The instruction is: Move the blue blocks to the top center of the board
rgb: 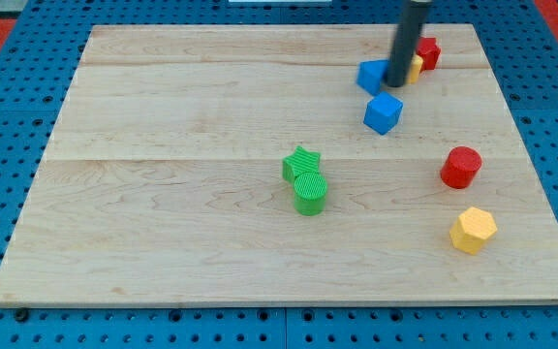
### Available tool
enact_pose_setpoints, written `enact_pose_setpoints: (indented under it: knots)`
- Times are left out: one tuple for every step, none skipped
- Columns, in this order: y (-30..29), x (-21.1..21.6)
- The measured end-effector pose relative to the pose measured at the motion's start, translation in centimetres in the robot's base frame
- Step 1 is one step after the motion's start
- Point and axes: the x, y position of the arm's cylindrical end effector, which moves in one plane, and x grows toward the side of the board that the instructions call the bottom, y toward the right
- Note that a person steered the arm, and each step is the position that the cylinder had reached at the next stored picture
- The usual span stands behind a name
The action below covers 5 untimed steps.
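Two blue blocks lie in the upper right part of the wooden board. One blue block (372,75), partly hidden by the rod, sits near the view's top. A blue cube (383,113) lies just below it. My tip (396,83) stands at the right side of the upper blue block and just above the blue cube. A yellow block (416,67) and a red block (427,52) sit right behind the rod, to its right.
A green star (301,163) and a green cylinder (310,193) touch each other near the board's middle. A red cylinder (461,167) and a yellow hexagonal block (473,230) lie at the view's right. The board's edge (279,302) borders blue pegboard.
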Motion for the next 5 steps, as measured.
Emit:
enact_pose_setpoints:
  knots:
    - [-6.5, -1.0]
    - [3.5, 0.4]
    - [10.2, 5.1]
    - [7.4, 8.7]
    - [0.4, 4.8]
